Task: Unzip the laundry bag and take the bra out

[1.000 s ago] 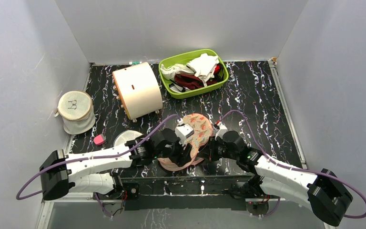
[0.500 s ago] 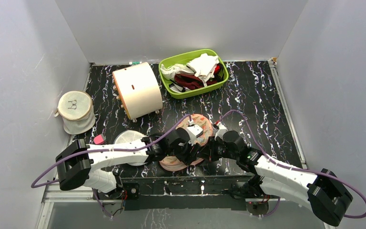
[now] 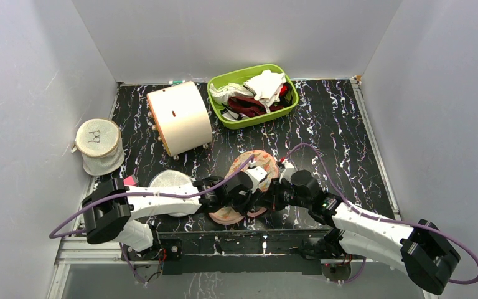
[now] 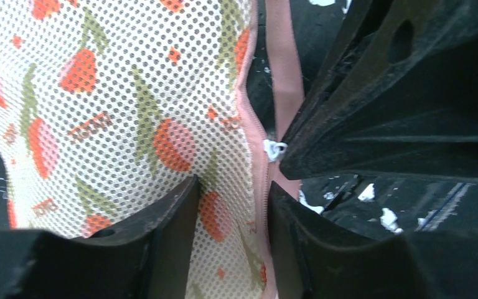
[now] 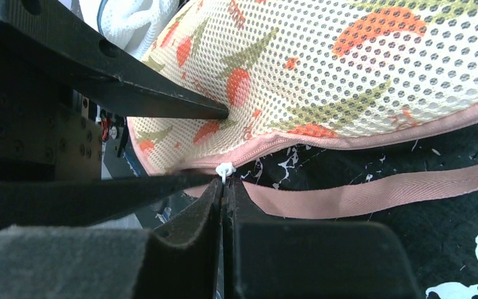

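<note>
The laundry bag [image 3: 249, 187], peach mesh with red and green print and pink zip edging, lies at the near middle of the table between both grippers. My left gripper [image 3: 256, 179] is closing on the bag's zip edge [image 4: 249, 205], with mesh and zip between its fingers [image 4: 174, 218]. My right gripper [image 3: 275, 190] is shut on the small white zip pull [image 5: 225, 169], which also shows in the left wrist view [image 4: 274, 149]. The zip looks closed along the edge in view. The bra is hidden.
A pink strap [image 5: 373, 193] lies on the black marbled table beside the bag. A green bin [image 3: 289, 109] of white cloths and a dark red garment stands at the back. A white drum [image 3: 179, 118], a white mesh cylinder bag [image 3: 98, 146] and a round white mesh pouch [image 3: 164, 182] stand at left.
My left arm has lowered its gripper at the bag's edge, beside the right gripper. The bag has shifted slightly. The right arm has stayed in place.
</note>
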You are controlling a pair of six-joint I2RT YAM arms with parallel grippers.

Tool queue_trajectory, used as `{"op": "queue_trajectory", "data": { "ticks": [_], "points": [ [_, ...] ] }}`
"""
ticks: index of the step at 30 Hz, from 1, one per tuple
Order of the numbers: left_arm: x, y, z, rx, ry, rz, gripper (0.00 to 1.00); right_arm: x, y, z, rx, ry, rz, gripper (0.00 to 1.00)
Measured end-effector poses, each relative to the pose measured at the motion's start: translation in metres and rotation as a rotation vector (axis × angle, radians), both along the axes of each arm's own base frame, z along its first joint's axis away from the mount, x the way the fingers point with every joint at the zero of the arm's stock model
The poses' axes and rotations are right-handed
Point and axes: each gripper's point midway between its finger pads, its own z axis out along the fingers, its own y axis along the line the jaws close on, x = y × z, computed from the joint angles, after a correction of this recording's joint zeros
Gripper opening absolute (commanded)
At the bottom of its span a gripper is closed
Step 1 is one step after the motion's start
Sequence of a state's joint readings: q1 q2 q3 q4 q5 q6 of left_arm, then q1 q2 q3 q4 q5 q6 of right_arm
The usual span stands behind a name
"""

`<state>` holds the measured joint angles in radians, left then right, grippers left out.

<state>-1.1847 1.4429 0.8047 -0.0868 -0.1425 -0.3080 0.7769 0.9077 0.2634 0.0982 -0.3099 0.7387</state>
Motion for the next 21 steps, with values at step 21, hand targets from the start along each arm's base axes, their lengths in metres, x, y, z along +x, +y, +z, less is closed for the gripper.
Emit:
{"op": "queue_trajectory", "data": {
  "ticks": [21],
  "points": [
    [-0.003, 0.026, 0.014, -0.028, -0.041, 0.047, 0.0, 0.002, -0.004, -0.007, -0.034, 0.004, -0.016, 0.0]
  ]
}}
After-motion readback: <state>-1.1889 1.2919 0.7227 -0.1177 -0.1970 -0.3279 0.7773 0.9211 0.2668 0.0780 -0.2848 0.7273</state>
